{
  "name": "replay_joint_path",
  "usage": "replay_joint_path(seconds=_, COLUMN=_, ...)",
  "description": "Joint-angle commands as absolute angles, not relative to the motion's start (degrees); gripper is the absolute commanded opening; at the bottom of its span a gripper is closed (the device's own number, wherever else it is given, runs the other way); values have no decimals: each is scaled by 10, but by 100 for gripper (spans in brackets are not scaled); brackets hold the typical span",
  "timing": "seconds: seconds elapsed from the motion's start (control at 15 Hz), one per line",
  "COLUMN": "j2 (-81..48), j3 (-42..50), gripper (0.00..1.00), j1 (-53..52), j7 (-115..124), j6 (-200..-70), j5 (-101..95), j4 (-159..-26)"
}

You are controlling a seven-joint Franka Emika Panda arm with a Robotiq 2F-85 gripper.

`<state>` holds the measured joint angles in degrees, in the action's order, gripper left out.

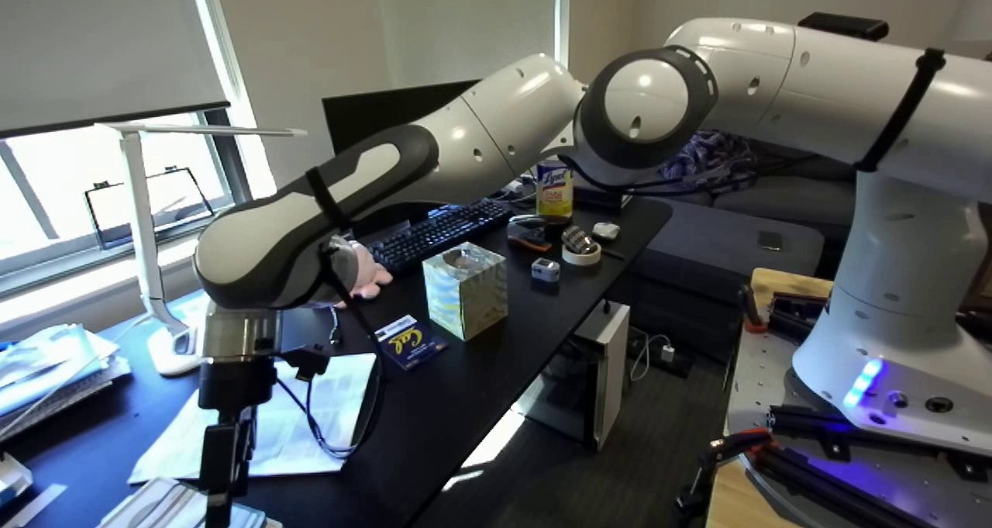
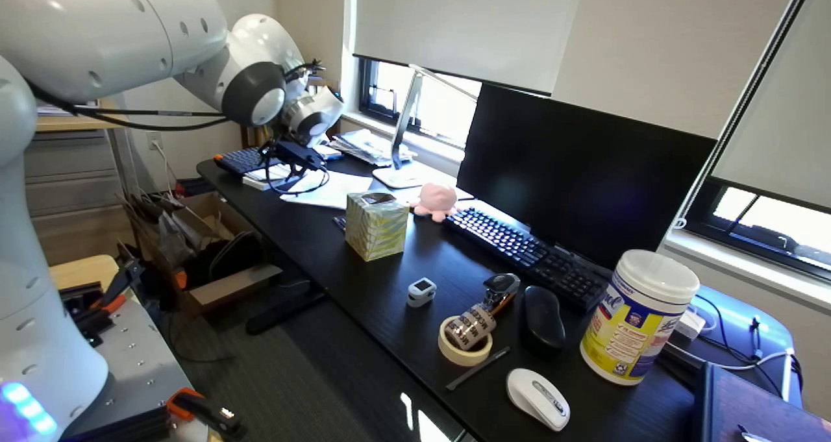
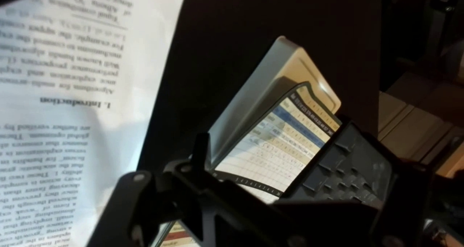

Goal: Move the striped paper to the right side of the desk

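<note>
I see the black surface (image 2: 367, 286) carry a tissue box (image 2: 375, 231), keyboard (image 2: 519, 247), Lysol tub (image 2: 639, 319), white mouse (image 2: 537, 398) and tape ring (image 2: 463, 357); in my wrist view, a printed sheet (image 3: 79, 109) lies directly on it.

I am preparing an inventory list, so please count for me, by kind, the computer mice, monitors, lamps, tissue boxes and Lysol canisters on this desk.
Black mouse and white mouse: 2 mice
Monitor: 1
Lamp: 1
Tissue box: 1
Lysol canister: 1
Total: 6
</note>
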<state>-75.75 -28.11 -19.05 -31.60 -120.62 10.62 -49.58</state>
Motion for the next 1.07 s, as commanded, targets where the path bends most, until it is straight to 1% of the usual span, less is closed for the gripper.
replay_joint_path(seconds=0.0, j2=-797, j3=-282, gripper=100, j1=-207, j7=-332, j6=-1174, j5=118, j4=-424)
replay_joint_path(seconds=0.2, j2=-805, j3=-288, gripper=100, j1=-206, j7=-328, j6=-1178, j5=108, j4=-417)
replay_joint_path(seconds=0.27, j2=-808, j3=-287, gripper=75, j1=-207, j7=-328, j6=-1175, j5=107, j4=-413)
replay_joint_path(seconds=0.33, j2=-810, j3=-287, gripper=74, j1=-208, j7=-326, j6=-1174, j5=107, j4=-410)
replay_joint_path(seconds=0.53, j2=-814, j3=-285, gripper=53, j1=-210, j7=-325, j6=-1170, j5=105, j4=-403)
replay_joint_path(seconds=0.8, j2=-816, j3=-284, gripper=28, j1=-212, j7=-324, j6=-1167, j5=104, j4=-396)
replay_joint_path(seconds=1.0, j2=-810, j3=-280, gripper=8, j1=-209, j7=-324, j6=-1172, j5=103, j4=-403)
